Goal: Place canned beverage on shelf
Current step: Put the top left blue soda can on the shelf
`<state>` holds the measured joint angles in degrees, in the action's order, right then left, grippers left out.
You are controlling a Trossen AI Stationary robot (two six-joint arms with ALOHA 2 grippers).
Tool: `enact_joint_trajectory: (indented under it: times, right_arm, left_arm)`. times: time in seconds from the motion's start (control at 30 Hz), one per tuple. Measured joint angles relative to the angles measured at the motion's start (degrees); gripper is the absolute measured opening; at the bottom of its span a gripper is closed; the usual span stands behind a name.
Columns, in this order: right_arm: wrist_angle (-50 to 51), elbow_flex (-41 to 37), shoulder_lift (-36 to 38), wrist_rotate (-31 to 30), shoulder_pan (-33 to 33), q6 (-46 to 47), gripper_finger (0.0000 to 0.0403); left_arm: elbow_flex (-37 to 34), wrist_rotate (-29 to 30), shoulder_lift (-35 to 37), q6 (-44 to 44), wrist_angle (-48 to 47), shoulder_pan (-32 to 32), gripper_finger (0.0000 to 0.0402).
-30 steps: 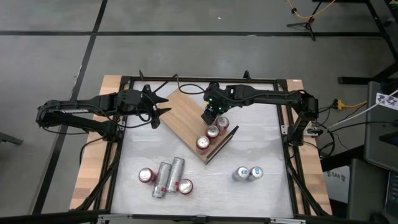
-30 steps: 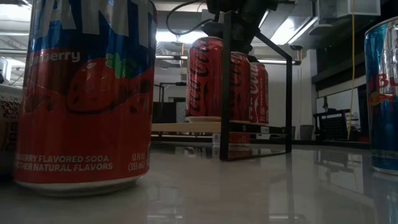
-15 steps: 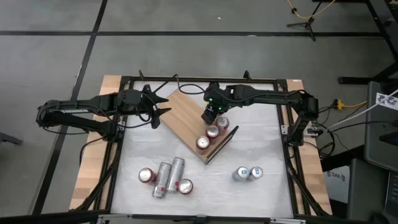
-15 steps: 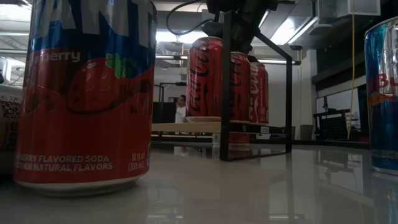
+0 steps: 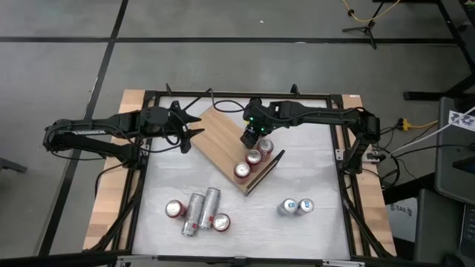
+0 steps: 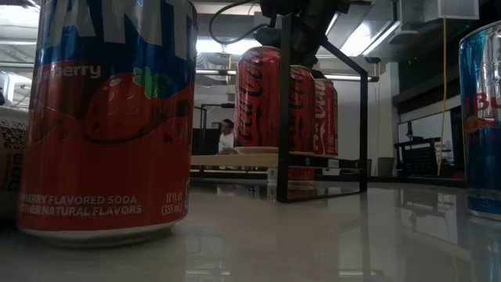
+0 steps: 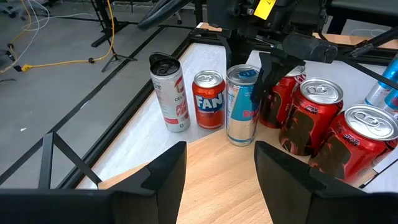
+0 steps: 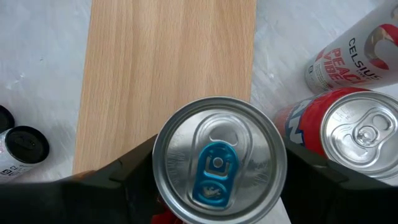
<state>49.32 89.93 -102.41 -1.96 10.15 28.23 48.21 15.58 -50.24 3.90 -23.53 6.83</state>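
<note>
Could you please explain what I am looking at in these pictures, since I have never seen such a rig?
It is a robot with two dark arms working at a white table. Each arm ends in a two-finger hand.

One picture looks straight down from above. One looks level across the tabletop, so the strawberry soda can close to that camera looks huge. The other two come from cameras on the wrists, looking past each arm's own fingers.

A wooden shelf lies on the table with three red cans in a row on it. More cans stand or lie on the table in front, with a pair off to the right.

The right hand has its fingers around a blue-tab can at the shelf, next to the red ones. The left hand is open and empty at the shelf's other side.
</note>
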Motion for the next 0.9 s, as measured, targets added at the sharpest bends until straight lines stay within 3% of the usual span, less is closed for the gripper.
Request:
enact_joint_trajectory:
  times: [0.7,0.9]
  right_arm:
    - [0.0,0.0,0.0,0.0,0.0,0.0,0.0267]
    - [0.0,0.0,0.0,0.2,-0.1,0.0,0.0308]
  left_arm:
    - [0.0,0.0,0.0,0.0,0.0,0.0,0.0181]
    - [0.0,0.0,0.0,0.0,0.0,0.0,0.0181]
